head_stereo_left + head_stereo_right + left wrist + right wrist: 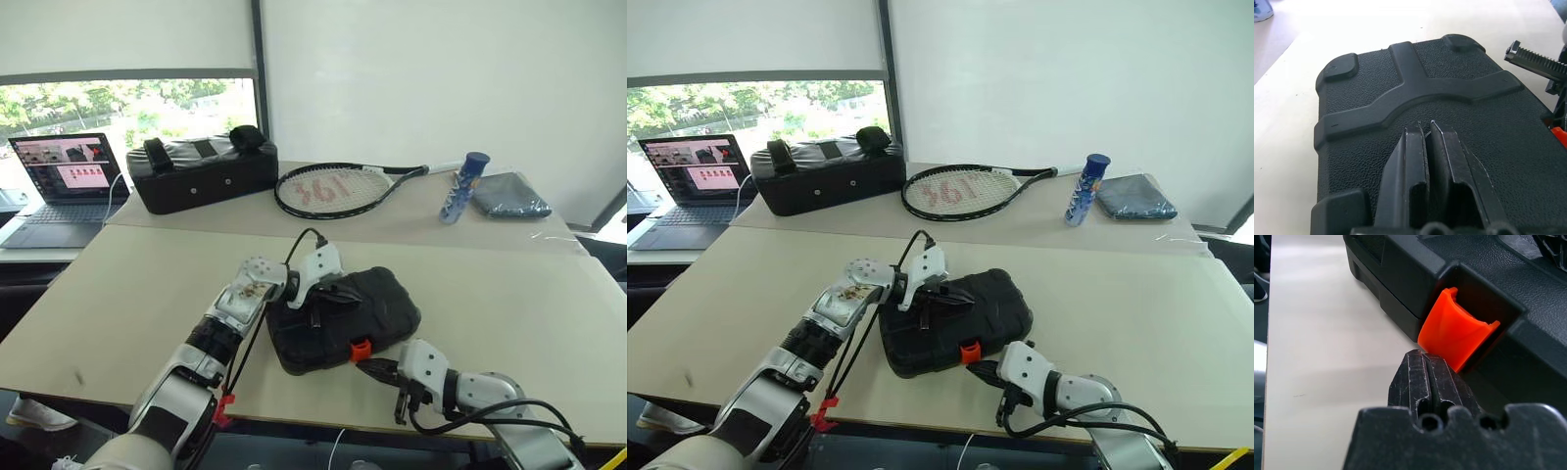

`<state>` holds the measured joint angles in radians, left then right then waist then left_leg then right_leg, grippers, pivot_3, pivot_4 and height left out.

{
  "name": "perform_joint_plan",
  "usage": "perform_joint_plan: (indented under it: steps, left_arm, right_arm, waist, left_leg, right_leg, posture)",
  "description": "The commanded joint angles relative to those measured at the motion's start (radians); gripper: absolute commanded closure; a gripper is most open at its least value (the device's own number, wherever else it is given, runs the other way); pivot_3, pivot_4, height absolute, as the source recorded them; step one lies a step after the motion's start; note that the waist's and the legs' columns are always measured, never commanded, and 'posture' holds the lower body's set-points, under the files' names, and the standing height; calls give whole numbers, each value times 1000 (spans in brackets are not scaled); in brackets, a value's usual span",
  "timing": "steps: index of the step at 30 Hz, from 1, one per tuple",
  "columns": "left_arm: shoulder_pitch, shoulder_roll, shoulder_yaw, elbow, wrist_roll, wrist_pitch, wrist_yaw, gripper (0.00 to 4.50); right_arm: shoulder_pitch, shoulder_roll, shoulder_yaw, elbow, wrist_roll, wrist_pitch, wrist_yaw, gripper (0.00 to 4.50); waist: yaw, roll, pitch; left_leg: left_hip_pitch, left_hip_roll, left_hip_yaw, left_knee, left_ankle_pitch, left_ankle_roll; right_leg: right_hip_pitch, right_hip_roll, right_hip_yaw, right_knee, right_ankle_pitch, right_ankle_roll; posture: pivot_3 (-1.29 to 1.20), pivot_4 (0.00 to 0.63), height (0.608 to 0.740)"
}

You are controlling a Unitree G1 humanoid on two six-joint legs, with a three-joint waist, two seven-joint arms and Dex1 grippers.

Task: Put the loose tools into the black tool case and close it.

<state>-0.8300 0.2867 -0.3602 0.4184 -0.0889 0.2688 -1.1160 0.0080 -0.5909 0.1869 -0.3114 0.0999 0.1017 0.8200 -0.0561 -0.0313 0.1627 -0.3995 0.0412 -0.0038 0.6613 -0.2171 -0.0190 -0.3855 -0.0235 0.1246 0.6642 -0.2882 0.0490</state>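
The black tool case lies with its lid down near the table's front edge, and its ribbed lid faces up. The loose tools are out of view. My left gripper is shut with nothing between its fingers, and its tips are over the middle of the lid, toward the back. The small orange latch sits on the case's front side. My right gripper is shut and empty, and its tips touch the latch's lower edge from the front.
A black padded bag, a tennis racket, a blue can and a grey cloth lie on the far table. A laptop stands far left. The table's front edge runs just below the case.
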Motion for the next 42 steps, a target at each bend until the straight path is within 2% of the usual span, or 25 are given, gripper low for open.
perform_joint_plan:
  steps: [1, 10, 15, 17, 20, 22, 23, 24, 27, 30, 31, 32, 33, 34, 42]
  left_arm:
    - [77, 30, -72, 56, 73, 82, -2, 4142]
    - [115, 33, -65, 51, 70, 70, 20, 4142]
    - [143, 53, 110, -36, -81, -152, -42, 4142]
    - [154, 70, 179, -69, -141, -174, -60, 4142]
    - [207, 183, 312, -136, -245, -136, -112, 4142]
    - [270, 271, 382, -166, -275, -118, -120, 4186]
    - [318, 323, 410, -188, -295, -91, -140, 3627]
    - [367, 364, 433, -204, -297, -98, -150, 3465]
    - [540, 467, 537, -242, -313, -128, -166, 2367]
    - [683, 510, 620, -276, -332, -132, -152, 1313]
    - [724, 517, 640, -287, -328, -151, -147, 809]
    - [756, 521, 658, -290, -317, -184, -140, 539]
    - [780, 524, 674, -293, -313, -209, -139, 78]
    - [801, 524, 693, -297, -303, -233, -117, 6]
    - [926, 509, 744, -374, -280, -307, -34, 6]
  right_arm:
    - [-52, 23, -28, -25, 5, 2, -39, 4500]
    - [-110, 14, -68, -19, 43, 88, -18, 4500]
    - [10, -71, -150, -75, 152, 71, 94, 4500]
    - [64, -93, -204, -84, 196, 46, 123, 4500]
    - [176, -116, -367, -72, 310, -8, 194, 4500]
    - [250, -140, -468, -49, 362, -33, 254, 3915]
    - [283, -148, -517, -36, 382, -50, 277, 3718]
    - [311, -155, -554, -24, 387, -67, 293, 3377]
    - [371, -165, -674, 28, 384, -161, 338, 2340]
    - [391, -173, -753, 68, 396, -202, 368, 1370]
    - [394, -179, -769, 78, 404, -203, 378, 908]
    - [394, -184, -782, 89, 407, -209, 389, 620]
    - [388, -187, -792, 102, 407, -223, 396, 248]
    - [386, -189, -801, 109, 415, -216, 397, 93]
    - [346, -189, -768, 165, 396, -254, 416, 93]
  waist:
    - [-5, 0, -2]
    - [-14, -7, -10]
    - [-16, -6, -12]
    - [-14, -6, -11]
    - [-14, -6, -10]
    - [-15, -5, -10]
    - [-15, -5, -10]
    - [-14, -5, -9]
    - [-9, -4, -9]
    - [-1, -6, -7]
    - [1, -6, -7]
    - [5, -6, -7]
    - [8, -6, -7]
    - [11, -6, -7]
    - [14, -6, -7]
  left_leg:
    - [0, 0, 0, 0, 0, 0]
    - [3, 1, 0, 0, 0, 0]
    - [4, 1, 0, -1, 0, 0]
    - [4, 2, 0, -3, 0, 0]
    - [-2, 2, -1, -3, 0, 0]
    - [-3, 2, -1, -3, -1, 1]
    - [-4, 2, -1, -3, -1, 1]
    - [-4, 2, -1, -3, -1, 0]
    - [-3, 2, 0, -3, -2, 0]
    - [-3, 2, 0, -3, -2, 0]
    - [-3, 2, 0, -3, -2, -1]
    - [-3, 4, 1, -3, -2, -1]
    - [-3, 4, 1, -3, -2, -1]
    - [-3, 4, 1, -3, -2, -1]
    - [-4, 6, 4, -4, -2, -1]
  right_leg:
    - [0, 0, 0, 0, 0, 0]
    - [1, 2, 1, 0, 0, 0]
    - [2, 2, 3, 0, 0, 0]
    - [1, 2, 3, 0, -1, -2]
    - [-4, 3, 2, 0, 0, -4]
    - [-5, 3, 1, -1, 1, -6]
    - [-5, 2, 1, -1, 1, -7]
    - [-5, 2, 1, -2, 1, -7]
    - [-4, -1, 0, -3, 1, -6]
    - [-3, -2, -1, -4, 0, -5]
    - [-3, -2, -2, -4, 0, -5]
    - [-3, -3, -2, -4, -1, -5]
    - [-3, -3, -1, -5, -1, -5]
    - [-3, -3, -1, -5, -1, -5]
    - [-4, -3, -1, -7, -1, -7]
  posture:
    - [0, 150, 740]
    - [0, 150, 740]
    - [0, 150, 740]
    - [0, 150, 740]
    - [0, 150, 740]
    - [0, 150, 740]
    - [0, 150, 740]
    - [0, 150, 740]
    - [0, 150, 740]
    - [0, 150, 740]
    - [0, 150, 740]
    - [0, 150, 740]
    - [0, 150, 740]
    - [0, 150, 740]
    - [0, 150, 740]
